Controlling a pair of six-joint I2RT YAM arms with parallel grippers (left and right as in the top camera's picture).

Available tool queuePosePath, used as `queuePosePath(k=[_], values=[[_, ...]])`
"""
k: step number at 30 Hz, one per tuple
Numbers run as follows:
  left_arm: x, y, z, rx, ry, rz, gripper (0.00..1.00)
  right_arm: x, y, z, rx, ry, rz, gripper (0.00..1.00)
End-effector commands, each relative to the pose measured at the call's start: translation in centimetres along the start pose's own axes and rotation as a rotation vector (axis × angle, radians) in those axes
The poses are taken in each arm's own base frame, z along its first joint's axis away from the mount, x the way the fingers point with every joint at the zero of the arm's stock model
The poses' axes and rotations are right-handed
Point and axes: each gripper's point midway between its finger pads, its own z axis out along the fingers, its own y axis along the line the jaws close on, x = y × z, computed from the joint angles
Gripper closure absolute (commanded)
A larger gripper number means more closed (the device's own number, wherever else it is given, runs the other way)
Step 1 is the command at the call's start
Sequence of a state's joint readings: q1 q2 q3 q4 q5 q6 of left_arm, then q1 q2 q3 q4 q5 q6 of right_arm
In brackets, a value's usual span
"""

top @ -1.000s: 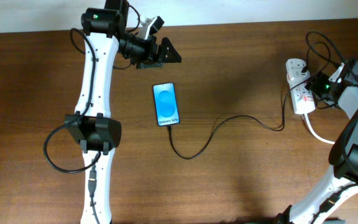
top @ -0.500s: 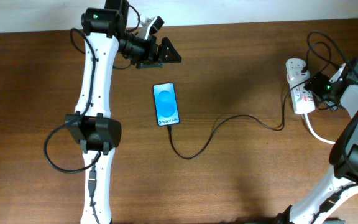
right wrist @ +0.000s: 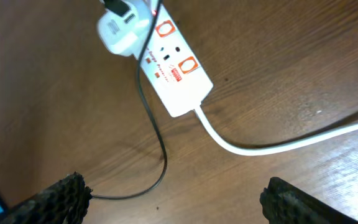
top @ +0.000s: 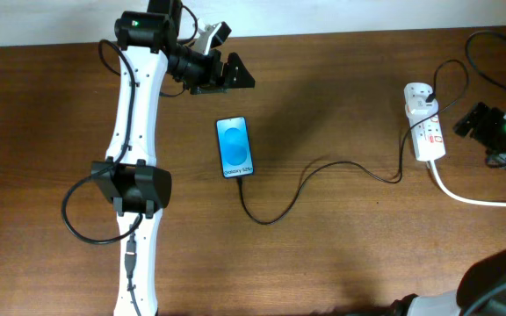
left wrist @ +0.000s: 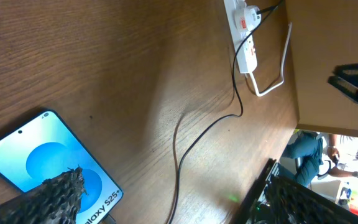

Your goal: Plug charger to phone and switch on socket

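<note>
The phone (top: 235,147) lies flat mid-table with its blue screen lit; it also shows in the left wrist view (left wrist: 48,165). The black charger cable (top: 306,180) runs from the phone's lower edge to the white adapter (top: 418,93) in the socket (top: 429,136). In the right wrist view the socket (right wrist: 176,78) shows a red light by the adapter (right wrist: 122,26), and the cable (right wrist: 154,134) curls away. My left gripper (top: 235,75) is open and empty, above the phone's far end. My right gripper (top: 480,123) is open and empty, just right of the socket.
The thick white power cord (top: 473,195) curves from the socket toward the right edge; it also shows in the right wrist view (right wrist: 278,144). Black arm cables (top: 490,53) loop at the far right corner. The table's far edge meets a white wall.
My right gripper has drawn back to the right, away from the socket it was touching. The left arm, phone and cable have not moved.
</note>
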State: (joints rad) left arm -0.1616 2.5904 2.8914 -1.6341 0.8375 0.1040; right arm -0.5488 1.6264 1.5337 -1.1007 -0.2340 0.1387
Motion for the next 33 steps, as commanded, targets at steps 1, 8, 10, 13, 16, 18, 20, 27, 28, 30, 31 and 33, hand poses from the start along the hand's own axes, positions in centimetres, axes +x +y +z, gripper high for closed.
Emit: queuePosePath(k=[1, 8, 10, 13, 16, 18, 20, 27, 28, 30, 31, 33], values=[[-0.3, -0.8, -0.6, -0.002, -0.02, 0.016, 0.01, 1.0, 5.5, -5.7, -0.179, -0.107, -0.174, 0.07], [-0.3, -0.8, -0.6, -0.002, -0.02, 0.016, 0.01, 10.0, 16.4, -14.4, -0.501, -0.144, -0.49, 0.01], [-0.3, -0.8, -0.6, -0.002, -0.02, 0.016, 0.0, 10.6, 16.2, -13.9, -0.494, -0.107, -0.485, 0.02], [-0.3, -0.8, -0.6, -0.002, -0.02, 0.016, 0.01, 10.8, 16.2, -13.8, -0.495, -0.095, -0.482, 0.02], [-0.3, -0.8, -0.6, -0.002, -0.02, 0.016, 0.01, 10.8, 16.2, -13.8, -0.495, -0.095, -0.482, 0.01], [-0.3, -0.8, -0.6, -0.002, -0.02, 0.016, 0.01, 10.7, 16.1, -13.8, -0.484, -0.1, -0.484, 0.02], [-0.3, -0.8, -0.6, -0.002, -0.02, 0.016, 0.01, 10.9, 15.4, -14.7, -0.419, -0.168, -0.513, 0.02], [-0.3, -0.8, -0.6, -0.002, -0.02, 0.016, 0.01, 12.5, 14.8, -18.4, -0.461, -0.751, -0.648, 0.02], [-0.3, -0.8, -0.6, -0.002, -0.02, 0.016, 0.01, 13.1, 14.4, -17.5, -0.484, -0.833, -0.654, 0.02], [-0.3, -0.8, -0.6, -0.002, -0.02, 0.016, 0.01, 13.9, 13.8, -15.2, -0.524, -0.96, -0.657, 0.02], [-0.3, -0.8, -0.6, -0.002, -0.02, 0.016, 0.01, 14.1, 13.6, -14.2, -0.544, -1.027, -0.657, 0.02], [-0.3, -0.8, -0.6, -0.002, -0.02, 0.016, 0.01, 14.9, 13.0, -12.5, -0.58, -1.149, -0.657, 0.02]])
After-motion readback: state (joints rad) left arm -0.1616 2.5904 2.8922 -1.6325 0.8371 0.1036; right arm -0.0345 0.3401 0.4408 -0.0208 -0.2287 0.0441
